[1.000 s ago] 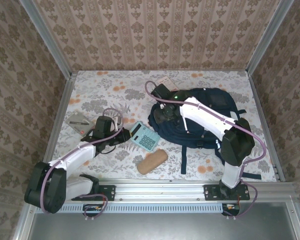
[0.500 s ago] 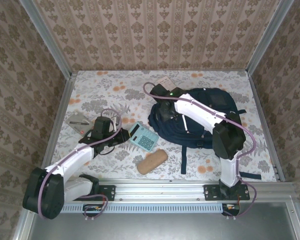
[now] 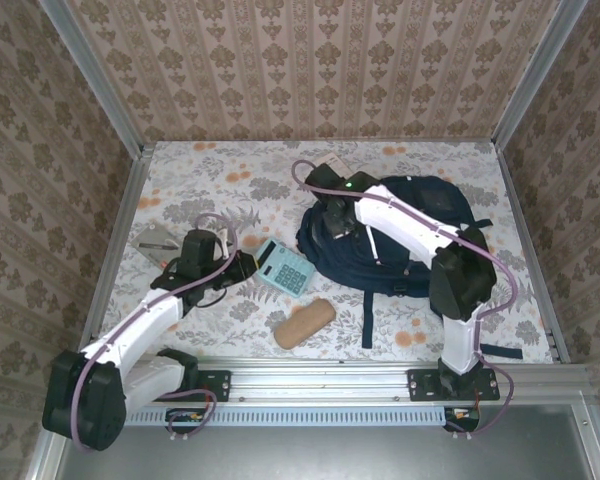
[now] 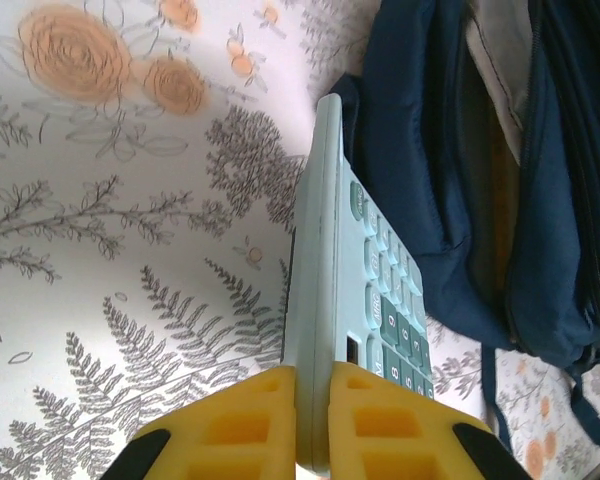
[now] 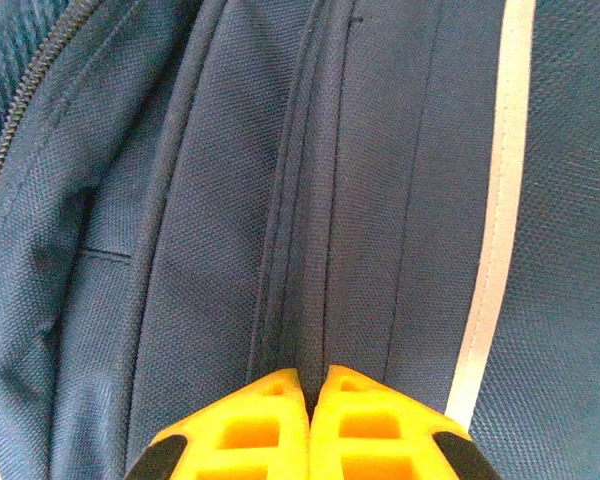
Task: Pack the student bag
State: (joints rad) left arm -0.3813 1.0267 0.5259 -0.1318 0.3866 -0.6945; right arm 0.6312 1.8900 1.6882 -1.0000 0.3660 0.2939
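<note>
student bag (image 3: 355,265), 1 large navy-blue fabric backpack w/ thin white stripes, lies flat on the floral-print table (image 3: 210,170). 1 pale-blue rectangular calculator (image 3: 284,267) sits just left of the bag. 1 tan oblong soft pouch (image 3: 304,323) is near the bag's near-left corner. 1 grey flat card-like item (image 3: 158,240) is well left of the bag, and 1 small white card (image 3: 330,162) just behind its far-left corner.

2 arms. right gripper (image 3: 338,222) is on the bag's left part, yellow pads pressed together on a raised seam of navy fabric (image 5: 180,200). left gripper (image 3: 242,266), left of the bag, clamps the calculator's (image 4: 325,250) edge, its keys facing the bag (image 4: 430,150).

vs 1 s ago: right jaws were apart, now closed; the gripper sits slightly further back on the bag. calculator and left gripper shifted a bit away from the bag.
</note>
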